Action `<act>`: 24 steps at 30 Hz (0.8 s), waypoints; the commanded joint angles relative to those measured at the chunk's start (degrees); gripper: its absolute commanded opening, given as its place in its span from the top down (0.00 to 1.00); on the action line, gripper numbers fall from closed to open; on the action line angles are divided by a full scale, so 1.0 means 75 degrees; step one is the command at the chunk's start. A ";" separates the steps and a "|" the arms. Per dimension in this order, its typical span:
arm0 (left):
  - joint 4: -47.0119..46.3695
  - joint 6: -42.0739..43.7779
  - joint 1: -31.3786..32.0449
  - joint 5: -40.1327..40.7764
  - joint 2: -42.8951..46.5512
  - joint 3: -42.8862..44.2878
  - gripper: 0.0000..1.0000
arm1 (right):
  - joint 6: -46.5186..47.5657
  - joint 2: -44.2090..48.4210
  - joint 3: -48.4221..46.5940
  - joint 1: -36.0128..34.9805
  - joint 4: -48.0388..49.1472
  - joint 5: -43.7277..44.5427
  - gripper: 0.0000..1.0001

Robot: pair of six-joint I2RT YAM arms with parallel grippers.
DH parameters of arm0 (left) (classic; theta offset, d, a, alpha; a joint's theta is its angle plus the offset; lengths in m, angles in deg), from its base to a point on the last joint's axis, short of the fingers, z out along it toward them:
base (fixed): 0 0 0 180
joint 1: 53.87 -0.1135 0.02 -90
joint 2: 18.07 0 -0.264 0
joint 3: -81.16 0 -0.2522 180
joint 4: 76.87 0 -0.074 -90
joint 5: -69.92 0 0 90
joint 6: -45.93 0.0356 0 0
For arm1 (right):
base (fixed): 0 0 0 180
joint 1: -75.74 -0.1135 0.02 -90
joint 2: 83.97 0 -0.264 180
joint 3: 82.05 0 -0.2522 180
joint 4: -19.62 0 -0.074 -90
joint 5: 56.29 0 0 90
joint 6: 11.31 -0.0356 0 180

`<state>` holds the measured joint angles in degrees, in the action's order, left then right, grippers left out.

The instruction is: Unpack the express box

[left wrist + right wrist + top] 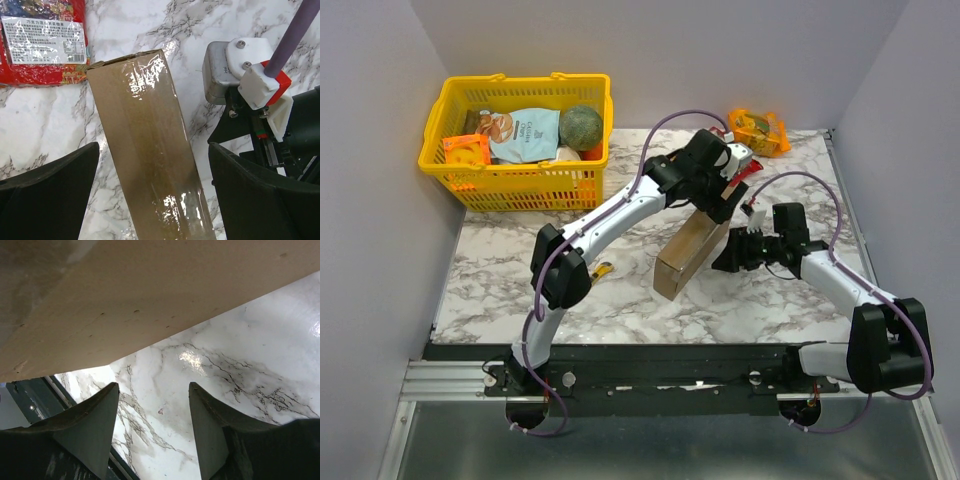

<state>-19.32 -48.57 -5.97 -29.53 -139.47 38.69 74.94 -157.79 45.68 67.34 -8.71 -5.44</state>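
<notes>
Looks like a robotics lab test cell, not a home or shop. Boxed in by plain pale wall panels (670, 60). Marble-print tabletop (500, 270) fronted by an aluminium rail (440, 380), with the left arm (610, 215) and right arm (830, 275) bolted on. Holds a yellow basket (530, 185) of what seem to be packaged groceries, staged as props.

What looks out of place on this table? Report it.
The express box stands up on a narrow side, angled across the table, instead of lying flat, its taped edge up. An orange snack pack lies loose at the far edge.
</notes>
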 commanded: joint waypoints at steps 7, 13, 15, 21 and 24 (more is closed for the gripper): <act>0.0231 -0.0128 0.0047 0.0346 -0.0336 -0.0026 0.05 | -0.0215 0.0035 0.0106 0.0019 0.0220 0.0170 0.35; 0.0477 0.0154 -0.0011 -0.0401 -0.0266 0.0349 0.25 | -0.0215 -0.0083 0.0059 0.0019 0.0208 0.0123 0.35; 0.0396 -0.0091 -0.0187 -0.1221 -0.0161 0.0326 0.27 | -0.0203 -0.0141 0.0024 0.0019 0.0196 0.0112 0.35; -0.0038 -0.0831 -0.0690 -0.3119 0.0320 -0.0119 0.30 | -0.0238 -0.0375 -0.0093 0.0007 0.0278 0.0041 0.36; -0.0272 -0.1182 -0.1006 -0.3730 0.0297 -0.0178 0.32 | -0.0285 -0.0621 -0.0210 0.0007 0.0220 0.0065 0.36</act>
<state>-17.20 -52.24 -10.43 -44.77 -141.39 37.82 73.56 -160.52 45.97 67.34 -8.18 -4.96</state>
